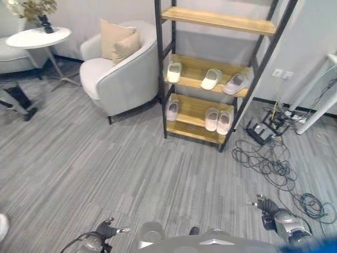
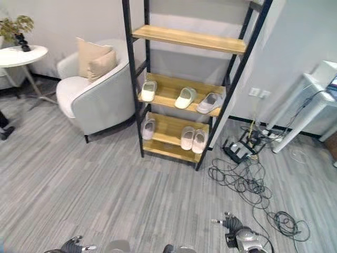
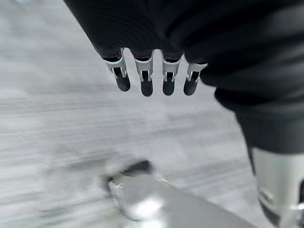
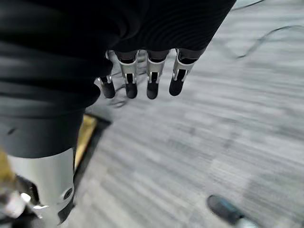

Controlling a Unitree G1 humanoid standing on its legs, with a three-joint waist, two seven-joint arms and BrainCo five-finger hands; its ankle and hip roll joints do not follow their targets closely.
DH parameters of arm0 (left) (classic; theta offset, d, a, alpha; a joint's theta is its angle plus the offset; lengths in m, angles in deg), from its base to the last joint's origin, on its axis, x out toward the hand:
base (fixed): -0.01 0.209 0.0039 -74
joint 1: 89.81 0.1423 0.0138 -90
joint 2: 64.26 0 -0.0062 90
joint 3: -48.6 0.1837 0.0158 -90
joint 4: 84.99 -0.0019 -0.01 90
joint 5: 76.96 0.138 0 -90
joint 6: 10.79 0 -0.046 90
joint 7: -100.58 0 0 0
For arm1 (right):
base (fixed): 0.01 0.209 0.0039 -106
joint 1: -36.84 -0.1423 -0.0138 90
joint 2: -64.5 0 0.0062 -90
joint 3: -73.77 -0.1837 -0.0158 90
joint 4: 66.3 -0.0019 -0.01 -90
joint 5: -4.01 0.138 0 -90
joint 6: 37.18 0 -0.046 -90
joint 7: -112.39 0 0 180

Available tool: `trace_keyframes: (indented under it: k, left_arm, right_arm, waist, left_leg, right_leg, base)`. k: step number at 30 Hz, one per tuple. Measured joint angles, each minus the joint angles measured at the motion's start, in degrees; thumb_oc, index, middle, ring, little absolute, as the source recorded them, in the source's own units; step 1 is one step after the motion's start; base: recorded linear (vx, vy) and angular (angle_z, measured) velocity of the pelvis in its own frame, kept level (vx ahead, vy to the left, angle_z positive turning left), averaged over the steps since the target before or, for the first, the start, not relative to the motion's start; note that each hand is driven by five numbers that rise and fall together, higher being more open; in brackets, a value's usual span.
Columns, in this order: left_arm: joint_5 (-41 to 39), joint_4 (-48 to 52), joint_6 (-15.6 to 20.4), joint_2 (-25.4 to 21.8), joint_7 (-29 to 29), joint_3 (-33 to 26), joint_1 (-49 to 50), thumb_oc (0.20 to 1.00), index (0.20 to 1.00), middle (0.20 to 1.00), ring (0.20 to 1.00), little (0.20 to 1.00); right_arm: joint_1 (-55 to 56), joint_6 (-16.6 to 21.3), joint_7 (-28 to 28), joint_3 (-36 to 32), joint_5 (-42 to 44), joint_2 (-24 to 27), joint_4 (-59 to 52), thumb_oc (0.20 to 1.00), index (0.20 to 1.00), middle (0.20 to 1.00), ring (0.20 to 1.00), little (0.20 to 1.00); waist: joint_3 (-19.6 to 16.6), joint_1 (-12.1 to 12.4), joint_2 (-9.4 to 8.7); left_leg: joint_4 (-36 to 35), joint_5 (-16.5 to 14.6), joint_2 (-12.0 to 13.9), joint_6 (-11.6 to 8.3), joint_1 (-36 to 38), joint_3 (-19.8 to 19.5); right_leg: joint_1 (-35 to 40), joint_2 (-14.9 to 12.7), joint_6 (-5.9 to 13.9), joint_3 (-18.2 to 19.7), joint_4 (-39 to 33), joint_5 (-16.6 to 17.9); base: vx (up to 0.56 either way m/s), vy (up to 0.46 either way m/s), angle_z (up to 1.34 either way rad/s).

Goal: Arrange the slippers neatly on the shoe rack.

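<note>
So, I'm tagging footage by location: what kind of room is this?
Probably a staged living-room or lounge corner: a pale grey upholstered armchair, a round white side table, and a black-framed wooden shoe rack holding light slippers.

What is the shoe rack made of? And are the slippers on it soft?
The shoe rack looks like thin black metal bars holding pale wooden boards with visible grain, matte. The slippers look like soft foam or rubber: smooth, rounded, pale and not shiny. I can't tell for sure from here.
</note>
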Motion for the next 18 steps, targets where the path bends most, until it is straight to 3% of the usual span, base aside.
trace_keyframes:
  k: [1, 2, 3, 4, 5, 8, 9, 10, 11, 12, 13, 14, 16, 18]
  left_arm:
    - [1.36, -1.86, 1.17, -0.35, -1.58, -10.87, 6.65, 1.000, 1.000, 1.000, 1.000, 1.000]
    - [0.09, 13.88, 0.34, 4.31, 0.89, -18.09, 17.02, 1.000, 1.000, 1.000, 1.000, 1.000]
    - [0.72, 13.00, -1.69, 6.43, -0.08, -5.15, 16.17, 1.000, 1.000, 1.000, 1.000, 1.000]
    - [1.26, 9.61, -0.34, 9.93, 0.45, -3.47, 13.45, 1.000, 1.000, 1.000, 1.000, 1.000]
    - [1.19, 5.30, -1.00, 11.71, 1.02, -3.46, 9.41, 1.000, 1.000, 1.000, 1.000, 1.000]
    - [1.02, -0.84, -3.06, 9.37, 2.82, -1.26, -1.68, 1.000, 1.000, 1.000, 1.000, 1.000]
    - [1.72, 2.71, -2.74, 3.37, 1.64, 0.76, -3.77, 1.000, 1.000, 1.000, 1.000, 1.000]
    - [1.34, 1.41, -3.70, 3.07, 1.97, 0.65, -5.49, 1.000, 1.000, 1.000, 1.000, 1.000]
    - [1.12, 1.69, -3.77, 3.93, 2.24, 1.21, -6.29, 1.000, 1.000, 1.000, 1.000, 1.000]
    - [0.75, 2.78, -2.53, 3.19, 2.42, 1.32, -7.55, 1.000, 1.000, 1.000, 1.000, 1.000]
    - [-0.39, 3.04, -2.34, 3.37, 2.41, 1.83, -8.43, 1.000, 1.000, 1.000, 1.000, 1.000]
    - [-0.41, 2.66, -2.99, 4.21, 2.15, 1.79, -7.66, 1.000, 1.000, 1.000, 1.000, 1.000]
    - [-0.35, 2.94, -2.91, 6.80, 2.28, 1.18, -7.19, 1.000, 1.000, 1.000, 1.000, 1.000]
    - [-0.21, 2.89, -2.73, 7.02, 2.27, 1.24, -7.58, 1.000, 1.000, 1.000, 1.000, 1.000]
  right_arm:
    - [-0.24, 2.18, 0.07, 3.83, -0.72, 1.26, -4.88, 1.000, 1.000, 1.000, 1.000, 1.000]
    - [1.06, 2.48, 3.17, -5.86, -0.34, 0.51, -5.29, 1.000, 1.000, 1.000, 1.000, 1.000]
    - [1.41, 0.25, 4.44, -6.84, -0.22, 0.13, 0.24, 1.000, 1.000, 1.000, 1.000, 1.000]
    - [1.49, -0.74, 4.73, -6.12, 0.14, -2.70, 0.15, 1.000, 1.000, 1.000, 1.000, 1.000]
    - [0.06, -0.47, 4.70, -5.91, 0.60, -6.18, -0.15, 1.000, 1.000, 1.000, 1.000, 1.000]
    - [-0.69, -1.67, 3.93, -4.52, 1.34, -10.62, -0.55, 1.000, 1.000, 1.000, 1.000, 1.000]
    - [-1.46, -2.39, 2.03, -3.52, 2.12, -6.02, -5.80, 1.000, 1.000, 1.000, 1.000, 1.000]
    - [-3.68, -1.12, 1.48, -3.38, 2.54, -1.69, -6.30, 1.000, 1.000, 1.000, 1.000, 1.000]
    - [-5.61, -0.81, 1.54, -6.78, 4.03, 1.25, 0.72, 1.000, 1.000, 1.000, 1.000, 1.000]
    - [-5.73, -2.31, 1.56, -7.64, 4.70, 2.21, 6.92, 1.000, 1.000, 1.000, 1.000, 1.000]
    - [-5.29, -3.18, 1.43, -8.07, 5.23, 1.31, 8.64, 1.000, 1.000, 1.000, 1.000, 1.000]
    - [-5.49, -3.13, 1.03, -8.20, 5.68, 1.17, 7.66, 1.000, 1.000, 1.000, 1.000, 1.000]
    - [-2.77, -2.99, 0.98, -8.37, 5.98, 0.78, 4.64, 1.000, 1.000, 1.000, 1.000, 1.000]
    - [-2.05, -3.11, 1.00, -8.41, 5.96, -0.56, 4.77, 1.000, 1.000, 1.000, 1.000, 1.000]
  waist:
    - [-4.32, -2.98, -3.01]
    - [2.91, 0.16, -3.03]
    - [1.05, 0.35, 2.06]
    - [1.14, 3.37, 2.13]
    - [2.01, 3.35, 1.52]
    - [2.81, 2.98, -1.92]
    - [1.24, 2.05, -5.73]
    - [2.88, 1.21, -4.42]
    - [2.83, 1.38, -2.51]
    - [2.78, 1.75, -2.01]
    - [4.02, 1.01, -2.45]
    - [5.44, 0.21, -1.02]
    - [8.06, -0.80, -0.43]
    - [9.39, -1.59, -0.31]
  left_leg:
    - [14.80, -7.10, -4.85, 8.79, -13.36, 5.73]
    - [20.72, -7.23, -6.98, 8.79, -10.37, 5.60]
    - [22.11, -8.07, -5.25, 8.29, -12.16, 2.24]
    - [16.94, -8.79, -5.53, 7.58, -9.53, 1.40]
    - [13.12, -6.52, -4.55, 7.48, -7.84, 2.20]
    - [7.71, -3.65, -6.17, 8.24, -1.96, 4.04]
    - [9.15, -5.76, -10.59, 11.93, -1.70, 5.95]
    - [14.43, -7.40, -10.36, 13.70, -3.04, 6.33]
    - [14.71, -8.94, -10.57, 13.63, -3.37, 6.61]
    - [11.62, -8.38, -10.89, 14.15, -3.19, 6.33]
    - [5.92, -7.09, -11.01, 14.70, -2.31, 5.15]
    - [2.12, -0.40, -10.67, 14.84, -0.97, 2.90]
    - [-1.69, 0.18, -12.08, 14.28, 1.81, 2.95]
    - [-4.04, 0.62, -13.05, 13.60, 3.90, 1.67]
  right_leg:
    - [-18.89, -2.06, 5.87, 12.70, 31.55, -13.36]
    - [-14.52, -0.87, 2.32, 21.28, 30.87, -17.75]
    - [-11.73, 0.23, 4.87, 17.98, 23.81, -16.18]
    - [-11.18, -3.22, 2.47, 14.17, 18.17, -14.01]
    - [-9.73, -5.95, 3.17, 8.89, 15.03, -12.49]
    - [-3.93, -10.79, 4.38, 5.98, 12.24, -9.34]
    - [-3.62, -14.40, 9.54, 5.63, 12.03, -2.96]
    - [-4.46, -15.31, 11.01, 6.12, 17.30, -5.18]
    - [-7.45, -16.01, 10.53, 6.25, 22.60, -2.03]
    - [-10.16, -15.78, 10.55, 6.44, 24.37, 0.17]
    - [-12.93, -12.85, 10.03, 6.60, 23.83, -0.95]
    - [-11.82, -9.86, 9.24, 5.18, 17.11, -1.70]
    - [-9.78, -9.68, 8.90, 4.37, 3.98, -0.79]
    - [-9.37, -9.88, 9.20, 4.29, -7.62, 4.36]
  base:
    - [0.25, 0.348, -0.63]
    - [0.21, 0.319, -0.14]
    - [0.18, 0.280, -0.97]
    - [0.19, 0.300, -0.51]
    - [0.15, 0.214, -0.87]
    - [0.18, 0.232, -0.20]
    - [0.22, 0.335, -0.30]
    - [0.13, 0.194, -0.41]
    - [0.15, 0.145, 0.00]
    - [0.08, 0.038, 0.01]
    - [0.18, -0.075, 0.00]
    - [0.12, -0.093, -0.10]
    - [0.20, -0.159, -0.02]
    - [0.25, -0.199, 0.47]
